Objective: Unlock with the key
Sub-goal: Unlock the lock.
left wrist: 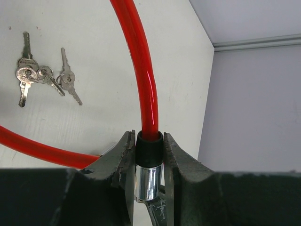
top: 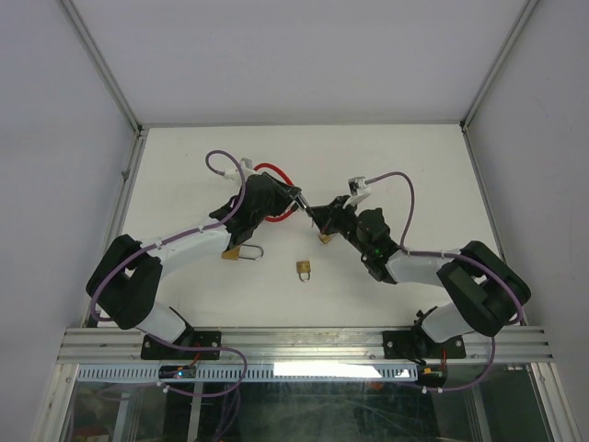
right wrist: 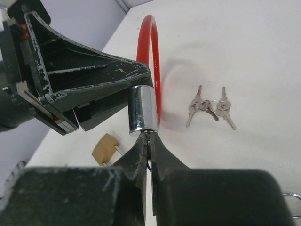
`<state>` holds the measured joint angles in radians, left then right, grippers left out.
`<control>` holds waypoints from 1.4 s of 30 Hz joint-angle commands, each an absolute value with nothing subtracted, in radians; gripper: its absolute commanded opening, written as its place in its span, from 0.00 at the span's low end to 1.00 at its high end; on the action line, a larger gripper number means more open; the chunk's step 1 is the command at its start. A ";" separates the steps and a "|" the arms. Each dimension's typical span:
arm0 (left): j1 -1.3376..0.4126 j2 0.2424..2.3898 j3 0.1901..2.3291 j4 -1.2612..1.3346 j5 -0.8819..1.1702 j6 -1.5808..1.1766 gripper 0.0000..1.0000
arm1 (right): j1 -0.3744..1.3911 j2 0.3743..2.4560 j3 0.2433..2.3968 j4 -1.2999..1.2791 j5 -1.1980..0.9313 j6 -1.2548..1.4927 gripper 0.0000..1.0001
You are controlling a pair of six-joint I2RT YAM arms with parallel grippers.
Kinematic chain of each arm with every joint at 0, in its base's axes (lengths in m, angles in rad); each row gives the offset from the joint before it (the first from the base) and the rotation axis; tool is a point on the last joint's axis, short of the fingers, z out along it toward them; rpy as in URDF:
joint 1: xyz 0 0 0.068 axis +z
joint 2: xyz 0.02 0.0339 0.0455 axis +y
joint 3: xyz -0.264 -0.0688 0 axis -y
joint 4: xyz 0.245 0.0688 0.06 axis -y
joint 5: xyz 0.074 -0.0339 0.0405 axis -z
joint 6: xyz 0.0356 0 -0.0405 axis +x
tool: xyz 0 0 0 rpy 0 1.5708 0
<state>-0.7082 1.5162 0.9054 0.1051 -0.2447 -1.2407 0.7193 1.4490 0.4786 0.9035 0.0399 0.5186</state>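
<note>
With the left hand (left wrist: 148, 146) clamping the chrome cylinder (right wrist: 142, 109) of the red cable lock (left wrist: 146, 70), the right hand (right wrist: 149, 139), pinched shut apparently on the key, needed a straight, steady twist.

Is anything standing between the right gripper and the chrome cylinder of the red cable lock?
Nothing visible does. The shut right gripper sits right at the end of the shiny chrome lock cylinder, which the left gripper clamps.

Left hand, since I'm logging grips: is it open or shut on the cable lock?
Shut on the cable lock: both fingers of the left hand clamp its black collar and chrome barrel.
</note>
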 commanded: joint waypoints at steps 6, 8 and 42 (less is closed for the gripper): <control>-0.854 1.391 0.865 0.154 0.079 -1.170 0.00 | 0.637 1.434 0.557 1.180 -0.105 0.779 0.00; -0.850 1.373 0.872 0.118 0.043 -1.162 0.00 | 0.638 1.425 0.565 1.141 -0.132 0.748 0.00; -0.727 1.503 0.988 -0.015 -0.097 -1.250 0.00 | 0.676 1.244 0.477 0.685 -0.085 0.469 0.31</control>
<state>-0.7139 1.5192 0.9550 -0.0349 -0.1719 -1.2282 0.6727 1.2942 0.4908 0.6300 -0.1173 0.5087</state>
